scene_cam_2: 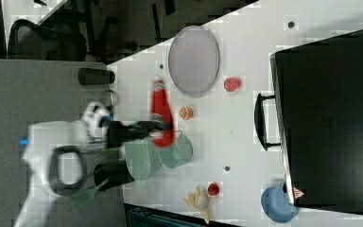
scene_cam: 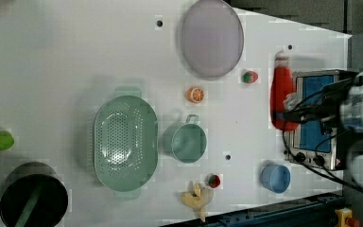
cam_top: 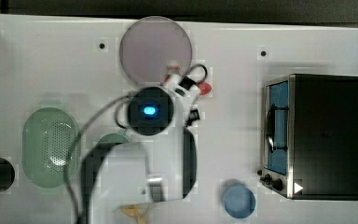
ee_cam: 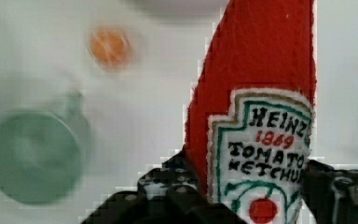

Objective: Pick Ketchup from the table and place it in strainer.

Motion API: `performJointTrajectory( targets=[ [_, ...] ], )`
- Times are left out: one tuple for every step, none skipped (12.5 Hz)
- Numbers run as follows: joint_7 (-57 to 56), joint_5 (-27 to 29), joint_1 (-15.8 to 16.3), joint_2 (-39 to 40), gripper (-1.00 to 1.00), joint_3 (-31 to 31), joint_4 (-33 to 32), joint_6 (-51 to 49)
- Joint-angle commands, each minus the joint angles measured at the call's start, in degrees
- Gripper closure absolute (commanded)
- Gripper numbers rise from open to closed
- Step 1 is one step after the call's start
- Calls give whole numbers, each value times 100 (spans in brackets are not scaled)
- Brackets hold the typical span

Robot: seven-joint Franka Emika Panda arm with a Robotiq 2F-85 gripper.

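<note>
The claw (ee_cam: 242,196) pinches the ketchup (ee_cam: 261,93), lifted off the surface (scene_cam: 75,71), well right of the strainer (scene_cam: 125,142) in the left view.

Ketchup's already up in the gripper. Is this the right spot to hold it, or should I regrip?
Keep it. The gripper is shut across the ketchup at its labelled lower body, one finger on each side edge. That is the widest, softest-looking part, and the slim capped end sticks out free, so it should slide lengthwise into the strainer.

Probably a robotics lab: a white table (scene_cam: 75,56) with bolt holes holds toy kitchenware, office chair (scene_cam_2: 28,38) at the right view's upper left.
</note>
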Motion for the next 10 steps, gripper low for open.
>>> performJointTrajectory(
  targets=[
    [1189,287,315,-49,-25,655,203,-461],
    [1630,455,365,-35,-25,868,244,-475],
    [2070,580,421,-4,-25,1108,264,-452],
    [2446,624,472,46,-25,1350,273,-414],
    [2812,624,511,121,-25,1578,279,-351],
    [3162,624,541,222,-25,1800,287,-288],
    [3479,627,563,348,-25,2006,311,-205],
    [3707,626,582,500,-25,2201,328,-40],
    [3922,626,598,679,-25,2379,329,231],
    [4191,626,616,907,-25,2547,325,584]
  ],
)
